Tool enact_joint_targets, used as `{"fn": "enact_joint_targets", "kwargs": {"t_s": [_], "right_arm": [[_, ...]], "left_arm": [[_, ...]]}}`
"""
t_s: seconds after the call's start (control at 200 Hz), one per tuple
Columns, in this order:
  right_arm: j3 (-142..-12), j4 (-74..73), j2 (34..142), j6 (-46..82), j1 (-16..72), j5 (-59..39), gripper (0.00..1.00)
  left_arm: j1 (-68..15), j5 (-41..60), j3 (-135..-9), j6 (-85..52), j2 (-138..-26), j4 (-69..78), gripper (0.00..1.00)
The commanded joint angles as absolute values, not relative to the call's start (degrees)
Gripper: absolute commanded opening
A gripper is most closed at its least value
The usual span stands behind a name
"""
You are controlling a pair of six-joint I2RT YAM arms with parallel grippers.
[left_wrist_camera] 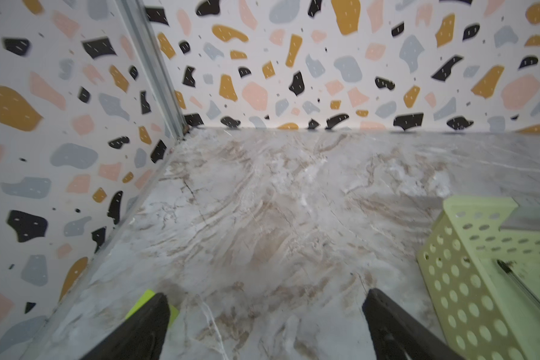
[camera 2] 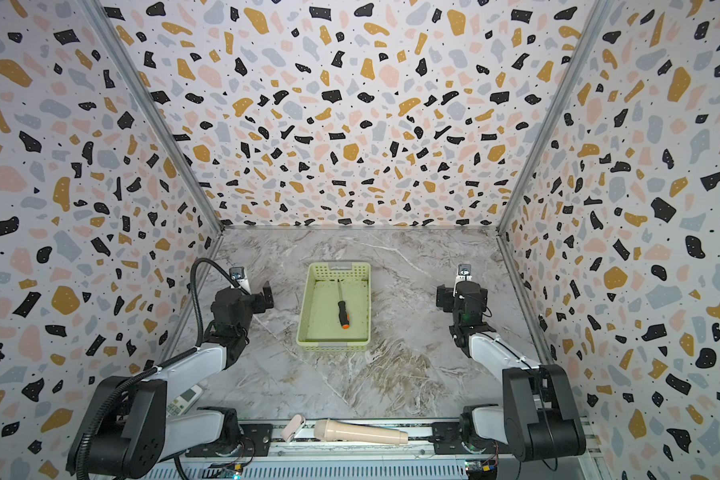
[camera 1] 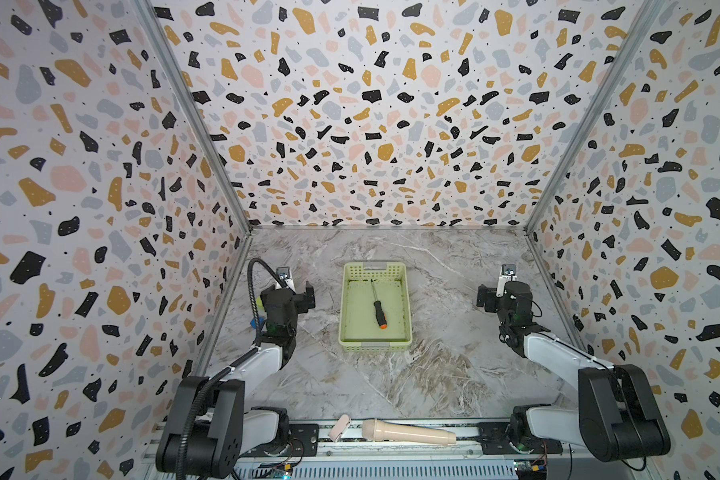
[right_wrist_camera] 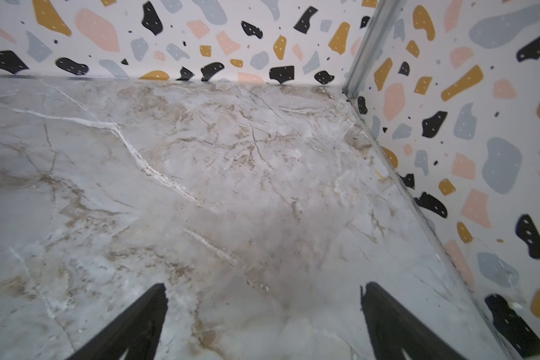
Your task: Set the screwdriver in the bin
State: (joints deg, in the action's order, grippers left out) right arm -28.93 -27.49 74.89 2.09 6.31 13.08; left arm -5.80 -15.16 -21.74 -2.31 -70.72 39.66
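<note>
the screwdriver lies flat on the floor of the bin, shaft toward 12 o'clock and orange end toward 6. it looks clear of the walls. judged from this, the one step of the task is done.

the left gripper hangs near the bin at its 9 o'clock. the right gripper is farther off at 3 o'clock. both have jaws spread wide and hold nothing, with something yellow-green on the table by the left one. nothing seems left to move.
</note>
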Motion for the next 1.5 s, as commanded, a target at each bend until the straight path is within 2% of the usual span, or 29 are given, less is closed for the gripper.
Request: {"fn": "enact_joint_targets", "kwargs": {"t_s": [0.0, 0.29, 0.511, 0.701, 0.906, 1.047, 1.207, 1.327, 1.497], "right_arm": [[-27.7, -36.2, 77.1, -1.7, 5.5, 5.9, 0.99], [-21.7, -51.3, 81.9, -2.0, 4.7, 0.3, 0.99], [-17.7, -59.9, 83.6, -2.0, 4.3, -0.3, 0.99], [-12.8, -69.8, 85.2, -0.6, 3.1, -1.0, 0.99], [-11.8, -71.6, 85.3, -0.5, 2.0, -3.8, 0.99], [-11.4, -72.3, 85.3, -0.5, 1.8, -4.8, 0.99], [-10.2, -74.0, 84.9, -2.9, 2.6, -7.0, 0.99], [-7.7, -79.1, 84.5, -3.8, 4.9, -2.7, 0.99], [-8.6, -77.7, 84.8, -1.6, 4.1, -0.6, 0.99]], "left_arm": [[-6.1, -21.6, -16.5, -0.4, -69.5, 57.2, 1.0], [-6.0, -20.5, -17.2, 0.7, -68.8, 52.8, 1.0], [-6.0, -18.3, -15.4, 0.8, -66.7, 51.5, 1.0], [-6.0, -19.3, -9.5, -0.4, -69.3, 60.6, 1.0], [-6.0, -14.8, -8.9, 1.4, -76.3, 67.2, 0.99], [-6.0, -15.9, -7.6, 0.8, -80.4, 73.4, 1.0], [-6.0, -17.6, -8.7, 0.1, -80.2, 70.5, 1.0], [-6.0, -19.3, -9.3, -0.6, -80.2, 69.2, 1.0], [-6.4, -20.2, -6.8, -0.1, -79.5, 73.0, 1.0]]}}
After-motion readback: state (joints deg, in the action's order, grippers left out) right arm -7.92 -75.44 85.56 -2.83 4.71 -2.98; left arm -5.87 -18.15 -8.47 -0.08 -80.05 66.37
